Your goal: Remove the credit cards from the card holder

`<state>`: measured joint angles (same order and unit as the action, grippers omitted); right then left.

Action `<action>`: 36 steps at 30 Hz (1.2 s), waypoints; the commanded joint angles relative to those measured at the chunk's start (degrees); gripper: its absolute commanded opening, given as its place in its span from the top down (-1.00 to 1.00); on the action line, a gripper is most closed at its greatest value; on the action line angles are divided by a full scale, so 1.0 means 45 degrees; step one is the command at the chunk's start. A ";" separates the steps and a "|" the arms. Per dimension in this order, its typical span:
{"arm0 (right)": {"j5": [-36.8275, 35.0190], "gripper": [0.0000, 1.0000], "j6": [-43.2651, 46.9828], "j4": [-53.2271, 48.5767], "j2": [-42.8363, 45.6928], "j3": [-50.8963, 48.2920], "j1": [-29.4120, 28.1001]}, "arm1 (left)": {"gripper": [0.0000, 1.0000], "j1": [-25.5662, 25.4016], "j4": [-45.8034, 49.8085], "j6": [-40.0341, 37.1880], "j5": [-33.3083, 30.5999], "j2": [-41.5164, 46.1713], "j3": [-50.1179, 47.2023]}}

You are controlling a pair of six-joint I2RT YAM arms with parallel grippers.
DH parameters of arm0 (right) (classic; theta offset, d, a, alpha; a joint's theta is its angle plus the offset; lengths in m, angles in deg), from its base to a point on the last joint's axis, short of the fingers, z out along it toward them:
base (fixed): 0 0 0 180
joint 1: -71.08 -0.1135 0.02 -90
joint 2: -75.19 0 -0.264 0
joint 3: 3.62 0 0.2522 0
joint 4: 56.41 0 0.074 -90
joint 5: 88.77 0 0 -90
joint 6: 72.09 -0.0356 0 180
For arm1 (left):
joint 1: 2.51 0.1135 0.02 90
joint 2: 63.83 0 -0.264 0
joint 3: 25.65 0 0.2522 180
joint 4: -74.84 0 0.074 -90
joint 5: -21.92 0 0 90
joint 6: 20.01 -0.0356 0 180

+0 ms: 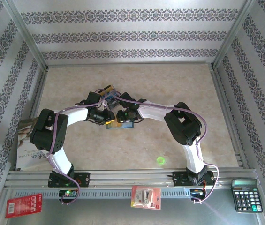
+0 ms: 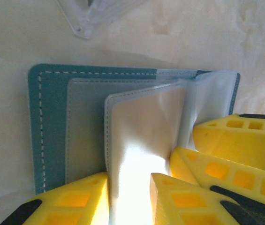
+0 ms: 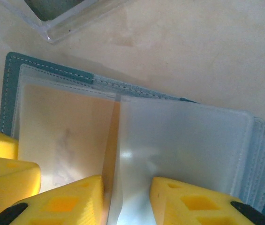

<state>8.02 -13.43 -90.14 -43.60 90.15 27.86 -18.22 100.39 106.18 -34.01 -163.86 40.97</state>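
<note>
Left wrist view: the left gripper (image 2: 130,177) stands part-open, a clear sleeve (image 2: 141,126) rising in its gap — not pinched. The card holder (image 2: 52,140) lies open under both jaws, its stitched edge just left, bare table (image 2: 179,47) beyond. The right gripper (image 3: 126,179) is likewise part-open astride a sleeve; a tan credit card (image 3: 62,131) sits pocketed left of it — its face blurred.

Matt slate-blue leather-look card holder (image 2: 52,140) with white thread stitching, glossy clear plastic sleeves (image 3: 184,140) catching glare, matt yellow moulded plastic on the left gripper (image 2: 130,190), smooth mottled beige stone-look bench (image 1: 137,84), dull grey metal rails (image 1: 123,178), black plastic calculator (image 1: 246,194)
</note>
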 commanded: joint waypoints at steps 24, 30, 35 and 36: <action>0.0539 -0.03 -0.1591 0.4338 0.4150 -0.4710 0.0912 | 1.00 0.0168 0.3784 -0.2584 -0.0880 0.1847 0.1056; 0.0194 -0.05 -0.1748 0.4575 0.4680 -0.5157 0.1114 | 0.54 0.0082 0.1605 -0.1116 0.0771 0.1829 0.0524; 0.0133 -0.05 -0.1787 0.4586 0.4880 -0.5266 0.1186 | 0.27 -0.0022 0.0034 -0.0135 0.1533 0.1558 0.0174; 0.0131 -0.05 -0.1798 0.4588 0.4908 -0.5295 0.1218 | 0.23 -0.0031 -0.0187 -0.0009 0.1602 0.1490 0.0131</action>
<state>10.01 -20.97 -70.66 -23.38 67.38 32.74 -17.91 105.53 102.70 -30.10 -156.52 42.50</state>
